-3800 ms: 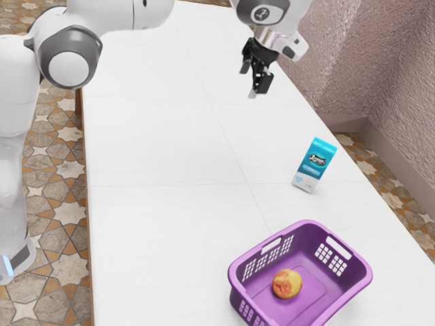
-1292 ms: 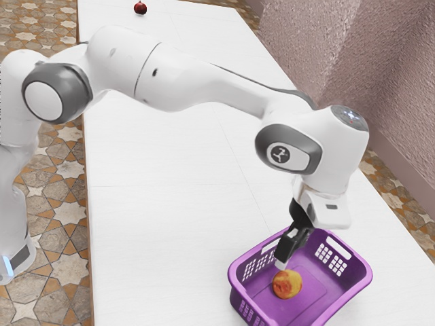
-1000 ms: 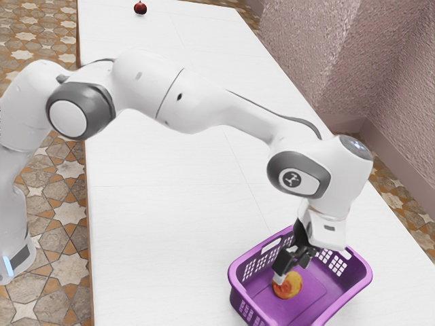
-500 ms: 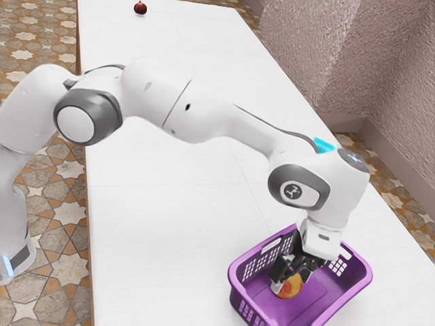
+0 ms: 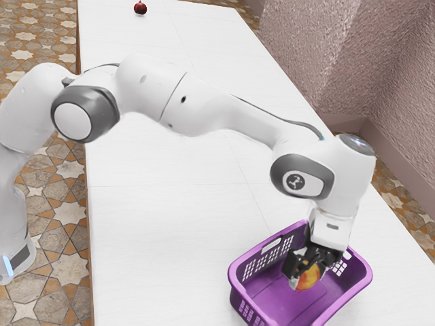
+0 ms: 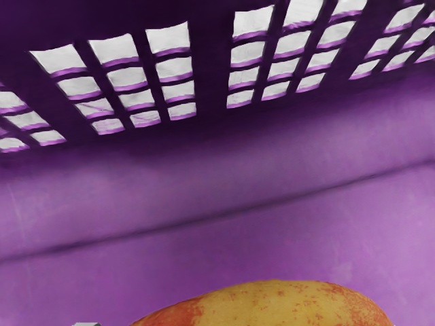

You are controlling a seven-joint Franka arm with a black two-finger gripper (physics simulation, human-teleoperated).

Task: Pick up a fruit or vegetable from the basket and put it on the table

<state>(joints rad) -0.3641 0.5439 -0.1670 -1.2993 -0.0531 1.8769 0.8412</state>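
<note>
The yellow-and-red fruit (image 5: 310,278) is inside the purple basket (image 5: 247,307), raised a little off its floor. Black fingers of my gripper (image 5: 306,272) press on it from two sides, so the gripper is shut on the fruit. In the wrist view the fruit (image 6: 285,307) shows large at the lower edge, over the purple floor of the basket (image 6: 204,176) and near its slotted wall. The hand hides the upper part of the fruit in the exterior view.
White table (image 5: 156,224) surface extends around the basket, whose rim rises around my fingers. A small dark red round object (image 5: 140,8) sits at the table's far end. A textured wall (image 5: 367,68) stands beyond the table's edge at the exterior view's right.
My gripper has come down to the fruit, closed on it and carried it slightly up and toward the exterior view's right. The arm now covers nearly all of the blue carton seen earliest.
</note>
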